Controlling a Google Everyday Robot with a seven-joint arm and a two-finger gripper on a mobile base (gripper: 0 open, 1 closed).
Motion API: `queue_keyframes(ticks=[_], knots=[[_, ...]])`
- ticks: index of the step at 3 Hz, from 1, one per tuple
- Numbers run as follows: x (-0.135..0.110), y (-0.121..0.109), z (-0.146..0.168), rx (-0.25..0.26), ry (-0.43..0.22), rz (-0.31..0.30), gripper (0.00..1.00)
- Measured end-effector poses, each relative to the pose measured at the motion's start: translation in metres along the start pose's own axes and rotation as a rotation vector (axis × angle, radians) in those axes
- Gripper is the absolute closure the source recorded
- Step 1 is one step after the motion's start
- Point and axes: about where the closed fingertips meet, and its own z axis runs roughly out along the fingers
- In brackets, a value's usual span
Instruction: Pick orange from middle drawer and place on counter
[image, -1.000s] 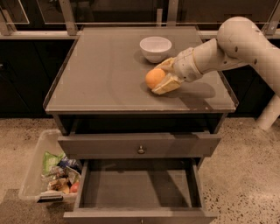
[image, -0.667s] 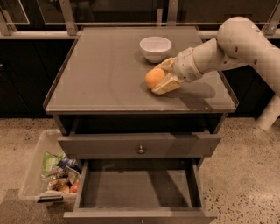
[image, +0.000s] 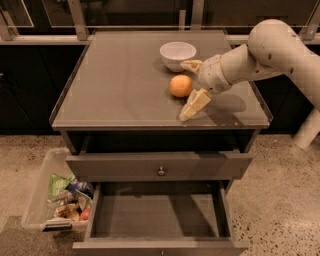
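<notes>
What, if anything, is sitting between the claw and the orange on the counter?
Nothing visible. The claw is open above the counter, its fingers spread either side of the orange, which already rests there. The white bowl stands just behind the orange, not between them.

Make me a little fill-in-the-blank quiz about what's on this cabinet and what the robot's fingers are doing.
1. The orange rests on the ____.
2. The gripper, right beside the orange, has its fingers ____.
3. Behind the orange stands a white ____.
4. The bin of packets stands on the ____.

Missing words: counter; open; bowl; floor.
</notes>
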Motion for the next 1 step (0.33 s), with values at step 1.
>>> queue_keyframes(ticks=[1], knots=[[0.0, 0.0, 0.0, 0.0, 0.0, 0.0, 0.0]])
